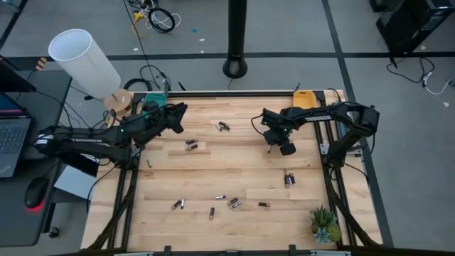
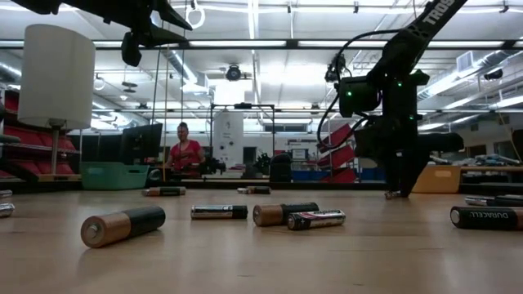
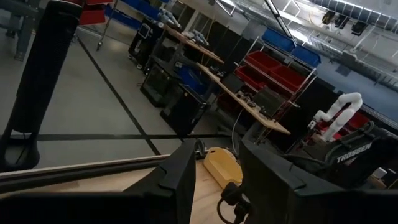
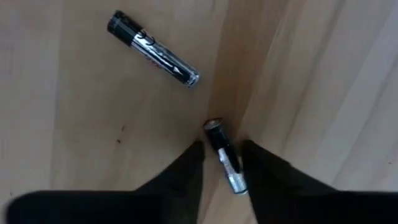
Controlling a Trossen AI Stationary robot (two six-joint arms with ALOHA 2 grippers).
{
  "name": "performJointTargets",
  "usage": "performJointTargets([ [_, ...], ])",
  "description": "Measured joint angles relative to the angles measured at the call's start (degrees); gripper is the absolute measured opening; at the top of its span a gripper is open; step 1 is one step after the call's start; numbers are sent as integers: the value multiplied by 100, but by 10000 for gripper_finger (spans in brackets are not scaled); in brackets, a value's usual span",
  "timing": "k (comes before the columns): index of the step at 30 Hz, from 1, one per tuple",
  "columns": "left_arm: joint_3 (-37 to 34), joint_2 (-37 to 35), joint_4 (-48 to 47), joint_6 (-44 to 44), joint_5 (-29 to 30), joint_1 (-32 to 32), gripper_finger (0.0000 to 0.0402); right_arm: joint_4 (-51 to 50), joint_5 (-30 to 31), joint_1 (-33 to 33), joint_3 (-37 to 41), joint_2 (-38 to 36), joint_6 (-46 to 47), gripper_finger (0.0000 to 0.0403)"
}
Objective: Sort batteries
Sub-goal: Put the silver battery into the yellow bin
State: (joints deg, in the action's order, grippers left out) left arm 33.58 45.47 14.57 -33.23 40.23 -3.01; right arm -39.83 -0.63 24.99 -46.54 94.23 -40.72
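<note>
Several small batteries lie on their sides across the wooden table, among them a pair, another and a row near the front. My right gripper points down at the table right of centre, closing on one thin dark and silvery battery. A second battery lies loose close by. My left gripper hangs raised and level over the far left of the table, open with nothing between its fingers. My right gripper has the battery's long sides between its two fingers, toward the silvery end. The fingers come from above, pointing down, and lie along either side of it. The battery lies flat on the wood.
An orange tray sits at the far right edge and a teal one at the far left. A small plant stands in the near right corner. A white cylinder leans beyond the table's left. A person sits far behind.
</note>
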Motion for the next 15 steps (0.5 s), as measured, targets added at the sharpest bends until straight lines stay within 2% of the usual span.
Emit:
performJointTargets([
  [4, 0, -13, 19, 0, 0, 0, 136, 35, 1, 0, 2, 5, 9, 24],
  [15, 0, -33, 276, 9, -31, 0, 136, 37, -55, 21, 30, -187, 380, 20],
])
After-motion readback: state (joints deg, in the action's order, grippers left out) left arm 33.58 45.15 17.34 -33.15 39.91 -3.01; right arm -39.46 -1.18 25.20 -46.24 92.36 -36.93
